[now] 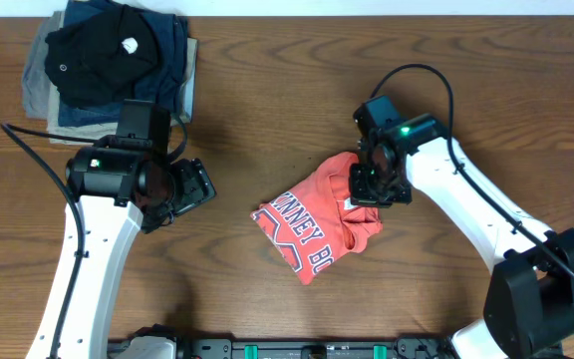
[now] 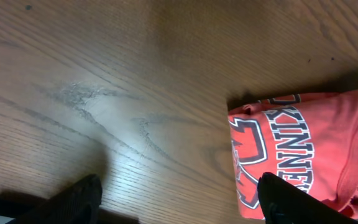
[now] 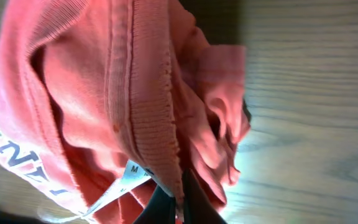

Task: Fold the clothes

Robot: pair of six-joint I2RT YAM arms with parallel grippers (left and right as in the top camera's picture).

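Where T-shirt [image 1: 329,194] folds, lettering [image 1: 305,231] is cut off.

White arms [image 1: 88,249], black joints [image 1: 118,178], black cables [image 1: 10,131].

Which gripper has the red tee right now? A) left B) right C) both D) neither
B: the right gripper is pinched shut on the T-shirt at its ribbed collar, while the left gripper stands open, apart from the cloth.
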